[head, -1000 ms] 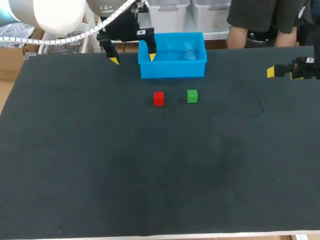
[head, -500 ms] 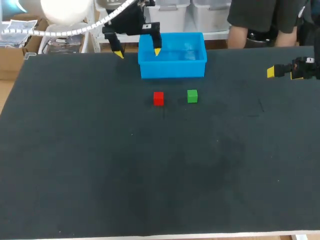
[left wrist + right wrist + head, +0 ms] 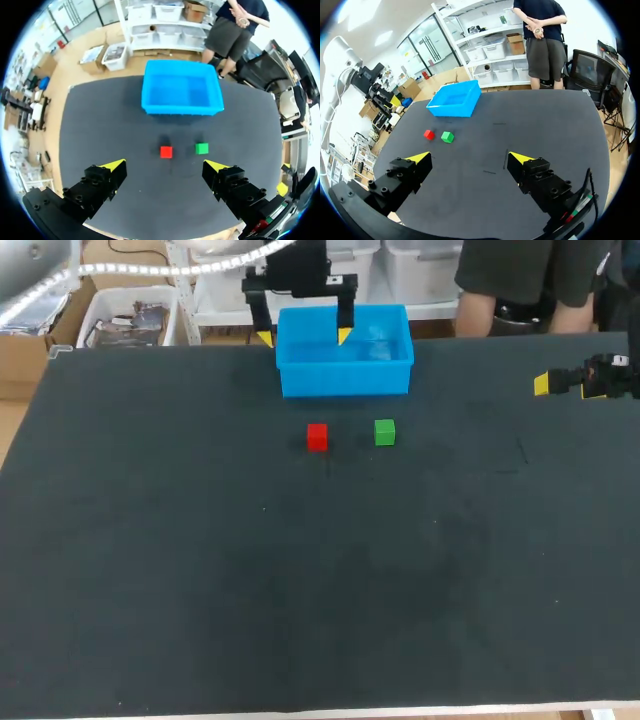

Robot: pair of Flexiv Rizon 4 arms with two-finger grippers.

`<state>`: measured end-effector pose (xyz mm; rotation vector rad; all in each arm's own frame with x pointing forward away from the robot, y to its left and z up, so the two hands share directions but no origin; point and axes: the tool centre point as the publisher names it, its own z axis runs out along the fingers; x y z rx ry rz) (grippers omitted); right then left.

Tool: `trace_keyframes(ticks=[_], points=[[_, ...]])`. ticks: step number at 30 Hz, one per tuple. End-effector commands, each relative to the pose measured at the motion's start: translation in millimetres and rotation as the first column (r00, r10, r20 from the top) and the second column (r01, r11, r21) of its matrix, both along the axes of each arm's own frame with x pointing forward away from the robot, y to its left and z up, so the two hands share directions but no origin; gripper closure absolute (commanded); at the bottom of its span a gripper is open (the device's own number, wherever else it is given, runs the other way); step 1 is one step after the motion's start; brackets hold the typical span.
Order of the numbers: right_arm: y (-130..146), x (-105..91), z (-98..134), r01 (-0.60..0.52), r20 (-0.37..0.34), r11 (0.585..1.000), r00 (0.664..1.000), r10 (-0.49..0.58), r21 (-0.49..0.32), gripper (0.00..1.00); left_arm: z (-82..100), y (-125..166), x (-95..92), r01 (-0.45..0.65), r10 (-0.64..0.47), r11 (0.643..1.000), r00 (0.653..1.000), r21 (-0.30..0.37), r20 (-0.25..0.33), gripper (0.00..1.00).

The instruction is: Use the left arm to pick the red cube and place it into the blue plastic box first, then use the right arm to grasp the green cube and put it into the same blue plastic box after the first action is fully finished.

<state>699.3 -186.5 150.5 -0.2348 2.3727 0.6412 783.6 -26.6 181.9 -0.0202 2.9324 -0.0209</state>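
Red cube (image 3: pixel 317 437), green cube (image 3: pixel 385 432) side by side mid-desk (image 3: pixel 200 590)
Left fingers (image 3: pixel 343 335) spread near blue box (image 3: pixel 345 380) at far edge; right fingers (image 3: pixel 542 384) spread at right edge

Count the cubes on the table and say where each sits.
2. The red cube lies before the blue box; the green cube sits beside it, apart. None appears hidden.

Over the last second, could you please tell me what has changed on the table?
The left gripper swung rightward, from beside the blue box's left end to in line with it, fingers open, holding nothing. The red cube, green cube, box and right gripper stayed put.
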Motion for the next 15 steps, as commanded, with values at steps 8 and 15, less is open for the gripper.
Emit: trace_keyframes(ticks=[8, 15], points=[[0.6, 0.2, -0.3, 0.001, 0.0, 1.0, 1.0, -0.001, -0.001, 0.0, 0.5, -7.8, 13.9, -0.064, 0.065, 0.998, 0.995, 0.008, -0.076, 0.0], [0.6, 0.2, -0.3, 0.001, 0.0, 1.0, 1.0, -0.001, -0.001, 0.0, -0.1, -1.1, 15.8, -0.082, 0.082, 0.997, 0.995, -0.001, -0.056, 0.0]])
